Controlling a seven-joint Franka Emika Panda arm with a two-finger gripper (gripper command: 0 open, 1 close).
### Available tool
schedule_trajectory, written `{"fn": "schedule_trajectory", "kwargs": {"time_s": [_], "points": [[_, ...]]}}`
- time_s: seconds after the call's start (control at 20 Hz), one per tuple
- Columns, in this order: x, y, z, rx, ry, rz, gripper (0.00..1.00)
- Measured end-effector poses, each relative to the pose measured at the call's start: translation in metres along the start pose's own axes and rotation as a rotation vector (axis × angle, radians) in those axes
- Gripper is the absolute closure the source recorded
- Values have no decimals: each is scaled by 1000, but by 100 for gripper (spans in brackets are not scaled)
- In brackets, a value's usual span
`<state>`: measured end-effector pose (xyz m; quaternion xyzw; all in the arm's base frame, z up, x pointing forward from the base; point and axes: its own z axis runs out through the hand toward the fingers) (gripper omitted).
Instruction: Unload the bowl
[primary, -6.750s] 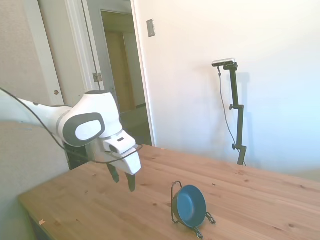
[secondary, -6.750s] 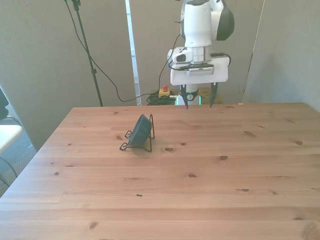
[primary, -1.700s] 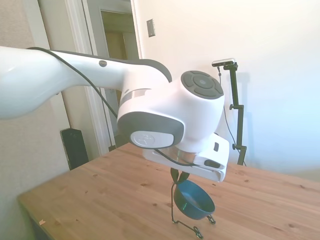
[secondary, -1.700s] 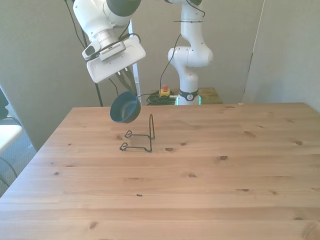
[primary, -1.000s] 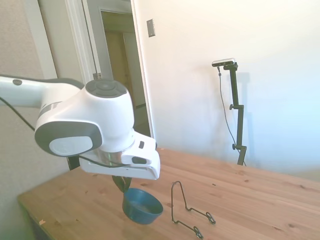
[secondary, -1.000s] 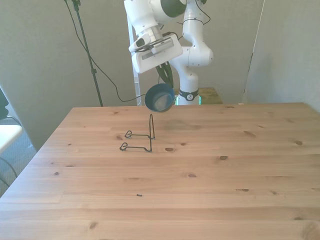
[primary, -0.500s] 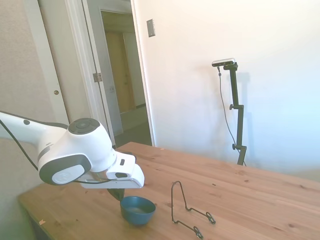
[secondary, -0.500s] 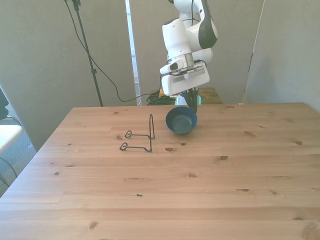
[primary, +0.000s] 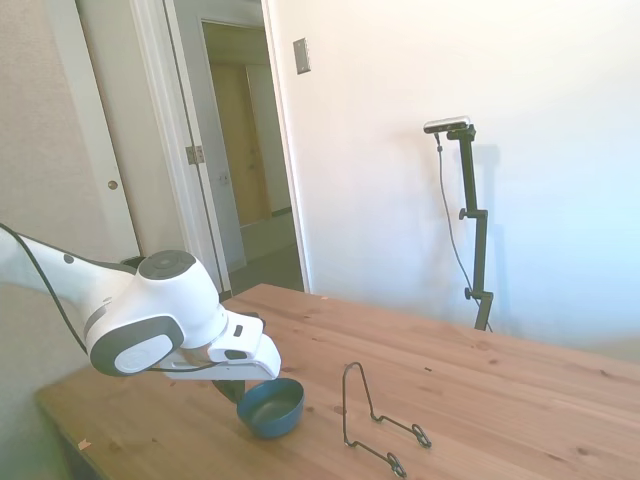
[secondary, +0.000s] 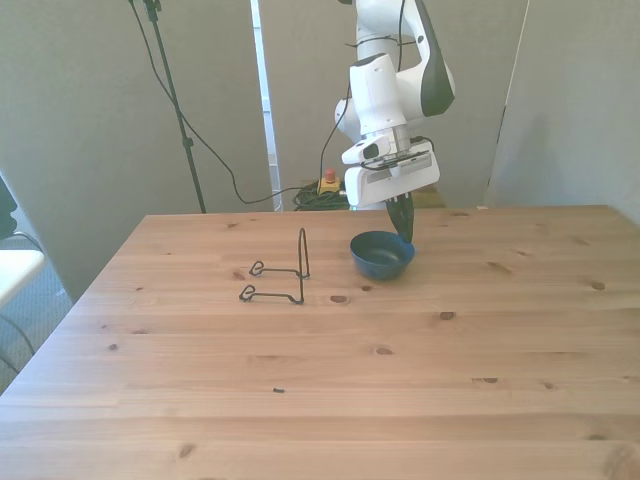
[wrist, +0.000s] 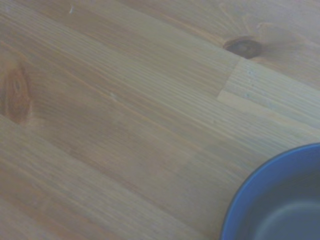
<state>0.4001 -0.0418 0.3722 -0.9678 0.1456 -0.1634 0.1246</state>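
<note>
Wooden table (secondary: 400, 380), bowl (secondary: 381, 255) upright, rim pinched by end effector (secondary: 402, 225)

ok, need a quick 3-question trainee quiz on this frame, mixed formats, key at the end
1. True or false: the small round dark teal-blue bowl sits in the thin black wire rack.
2. Multiple choice: in the front view, the bowl is (A) at the rack's left, (B) at the rack's right, (C) on top of the rack.
3. Fill in: the white arm's two-finger gripper is at the bowl's ____, with the bowl low over or on the wooden table.

Key: 1 false, the rack holds nothing. 2 B. 3 rim.
</note>
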Motion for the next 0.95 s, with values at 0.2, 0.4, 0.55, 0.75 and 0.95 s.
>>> {"fn": "schedule_trajectory", "kwargs": {"time_s": [0.2,0.4,0.55,0.75,0.95], "points": [[1,7,-3,-4,-12,40,0],[15,19,-29,-3,-25,169,0],[31,27,-64,-23,-21,302,0],[53,53,-108,-134,-43,479,0],[81,99,-138,-227,-63,629,0]]}}
